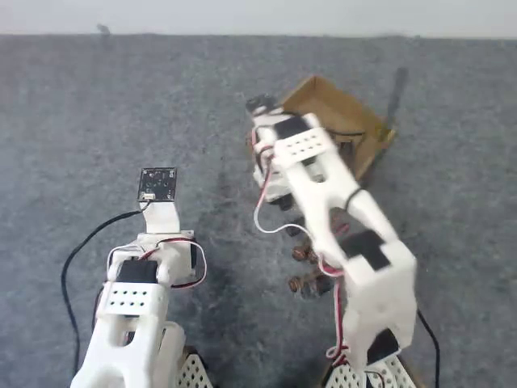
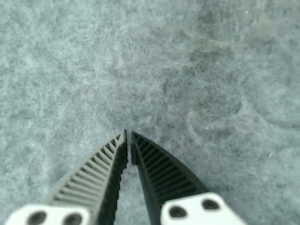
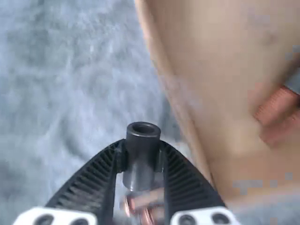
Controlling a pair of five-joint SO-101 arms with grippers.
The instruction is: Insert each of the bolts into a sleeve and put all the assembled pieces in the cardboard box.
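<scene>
Right gripper point(image 3: 142, 143) has its fingers pinching a black sleeve point(image 3: 142, 161), its open end showing, just beside the cardboard box point(image 3: 220, 70) wall. Left gripper point(image 2: 129, 136) fingers are pressed together over the grey worktop point(image 2: 211, 70).

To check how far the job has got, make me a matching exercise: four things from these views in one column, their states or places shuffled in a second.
Column one
1. left gripper
2. right gripper
3. cardboard box
4. loose bolts

Column two
A. lying on the carpet beside the right arm
B. shut on a dark sleeve
C. shut, above bare carpet
D. tan, next to the held sleeve

Pairs: 1-C, 2-B, 3-D, 4-A
</scene>
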